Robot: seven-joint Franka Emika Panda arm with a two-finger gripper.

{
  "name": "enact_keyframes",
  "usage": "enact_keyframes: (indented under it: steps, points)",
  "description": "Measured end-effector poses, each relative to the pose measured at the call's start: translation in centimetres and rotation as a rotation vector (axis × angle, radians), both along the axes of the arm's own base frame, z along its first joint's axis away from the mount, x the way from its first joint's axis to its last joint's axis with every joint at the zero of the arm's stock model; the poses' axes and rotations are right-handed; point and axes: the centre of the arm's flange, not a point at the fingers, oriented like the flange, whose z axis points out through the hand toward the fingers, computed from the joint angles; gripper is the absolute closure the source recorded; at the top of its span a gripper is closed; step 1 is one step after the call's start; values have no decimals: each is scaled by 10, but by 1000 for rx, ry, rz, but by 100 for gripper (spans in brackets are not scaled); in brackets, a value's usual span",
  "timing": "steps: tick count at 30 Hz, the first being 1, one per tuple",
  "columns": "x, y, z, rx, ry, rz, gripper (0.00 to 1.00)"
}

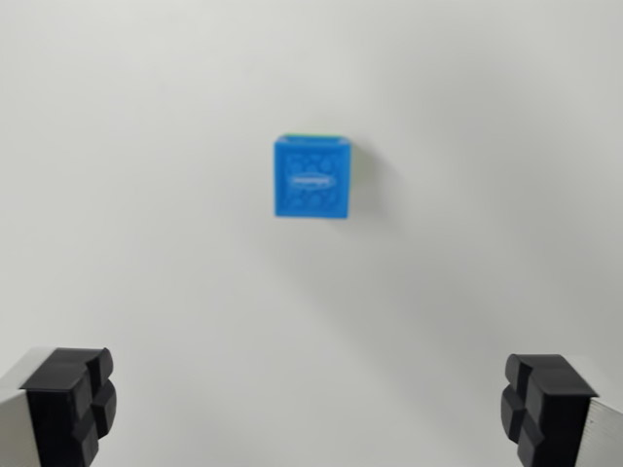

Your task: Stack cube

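A blue cube (311,178) with a patterned top and an oval mark sits on the white surface, a little above the middle of the wrist view. A thin green edge (321,137) shows along its far side and right side, as if a green cube lies under it. My gripper (310,404) hangs well above, open wide. Its two black fingertips (70,401) stand at the lower left and lower right corners with nothing between them. The cube lies ahead of the fingertips, apart from them.
A plain white table surface (146,243) fills the whole view. A soft shadow falls to the right of the cube.
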Motion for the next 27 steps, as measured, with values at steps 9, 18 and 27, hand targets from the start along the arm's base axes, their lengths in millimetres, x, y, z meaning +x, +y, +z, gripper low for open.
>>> enact_keyframes:
  steps: [9, 18, 27]
  points:
    - [0, 0, 10, 0, 2, 0, 0]
    - [0, 0, 9, 0, 3, 0, 0]
    - [0, 0, 9, 0, 3, 0, 0]
